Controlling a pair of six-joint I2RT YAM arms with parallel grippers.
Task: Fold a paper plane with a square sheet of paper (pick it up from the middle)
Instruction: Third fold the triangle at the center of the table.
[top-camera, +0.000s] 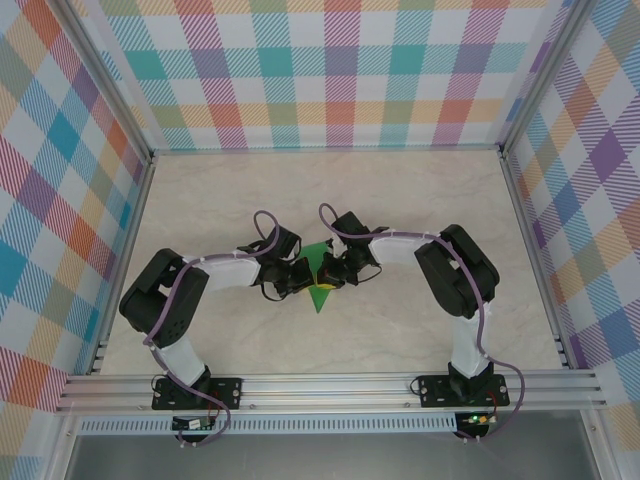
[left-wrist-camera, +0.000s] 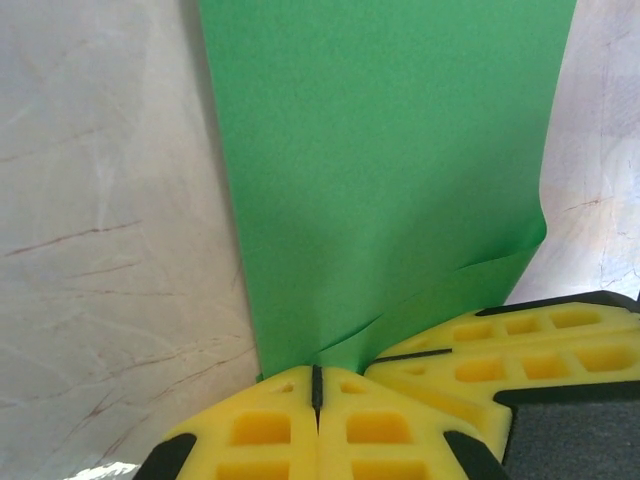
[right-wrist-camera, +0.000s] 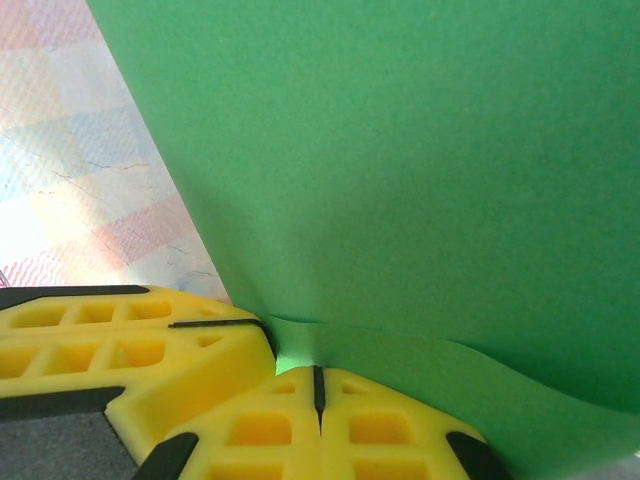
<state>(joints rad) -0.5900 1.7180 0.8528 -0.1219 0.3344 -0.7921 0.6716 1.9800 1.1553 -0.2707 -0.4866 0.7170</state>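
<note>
A pale marble-patterned table (top-camera: 420, 200) fills the middle of the top view, boxed in by plaid walls (top-camera: 330, 70) in pastel checks, with an aluminium rail (top-camera: 330, 385) running along the bottom of the frame. The left arm (top-camera: 215, 272) and the right arm (top-camera: 425, 245) both bend inward and meet at the centre of the frame.

Between them is the square sheet of paper (top-camera: 320, 297), plain bright green. From above it reads as a small triangle, wide at the top and pointing toward the bottom of the frame, lifted between the two wrists.

In the left wrist view the paper (left-wrist-camera: 390, 170) rises as a smooth, unmarked green panel through the middle of the frame, with a curled flap along its lower right. In the right wrist view it (right-wrist-camera: 420, 170) covers the upper right, with a soft wavy lower edge bowing across the bottom.

The left gripper (top-camera: 298, 277) has its yellow pads pressed flush together, the green sheet coming straight out of the seam. The right gripper (top-camera: 338, 272) is likewise fully closed, pinching the paper at its tips. The two sets of fingertips sit just beside each other around the sheet's middle
</note>
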